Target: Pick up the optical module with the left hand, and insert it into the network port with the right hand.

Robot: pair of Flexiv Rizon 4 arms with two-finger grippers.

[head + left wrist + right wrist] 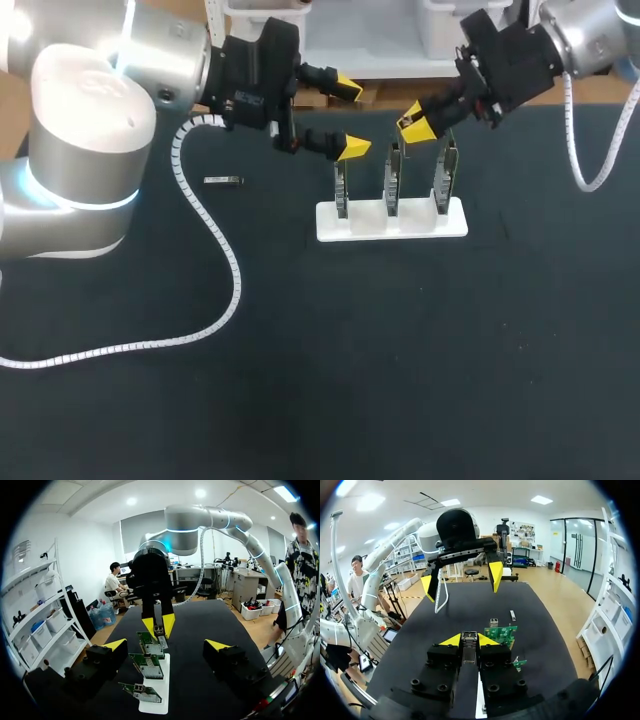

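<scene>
Optical module point(469, 639) pinched in right pincer point(416, 122) near circuit boards point(393, 180); left pincer point(350, 118) spread.

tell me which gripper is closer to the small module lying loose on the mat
Left. The left gripper is open, above the white stand's end nearest the loose module. The right gripper is farther off, over the stand's middle, shut on another module.
</scene>
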